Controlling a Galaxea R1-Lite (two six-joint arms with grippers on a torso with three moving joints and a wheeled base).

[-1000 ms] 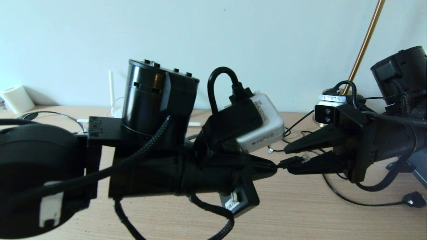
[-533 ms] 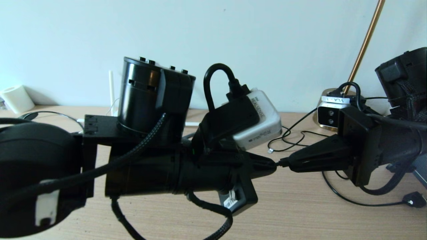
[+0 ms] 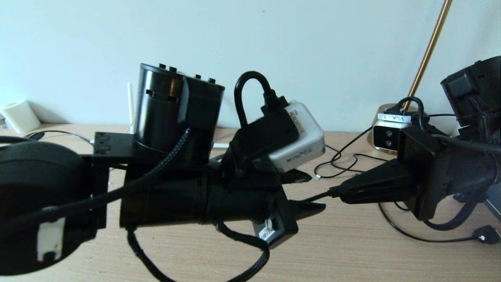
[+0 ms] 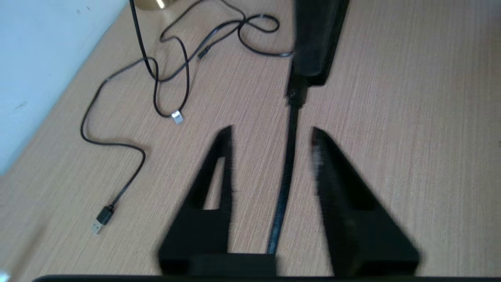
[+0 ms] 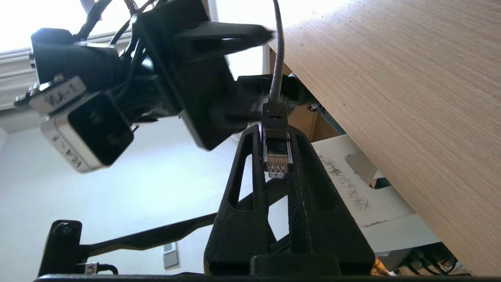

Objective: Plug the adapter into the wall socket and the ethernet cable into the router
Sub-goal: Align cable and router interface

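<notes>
The ethernet cable [image 4: 287, 164] is a thin black lead ending in a clear clip plug [image 5: 276, 154]. My right gripper [image 5: 276, 135] is shut on that plug, held above the wooden table at mid-right in the head view [image 3: 341, 192]. My left gripper [image 4: 271, 135] faces it tip to tip and is open. The cable runs loose between its fingers [image 3: 309, 178] without being pinched. Of the router, only one white antenna [image 3: 130, 103] shows behind the left arm. The adapter and the wall socket are out of view.
Loose black USB-tipped cables [image 4: 156, 78] lie on the table [image 3: 352, 254] toward the wall. A brass lamp pole [image 3: 428, 51] rises at the right. A white paper roll [image 3: 19, 115] stands far left by the wall. Another black plug [image 3: 485, 235] lies at the right edge.
My right gripper closed on the ethernet plug. My left gripper then opened and let go of the cable, and the left arm drew back slightly.
</notes>
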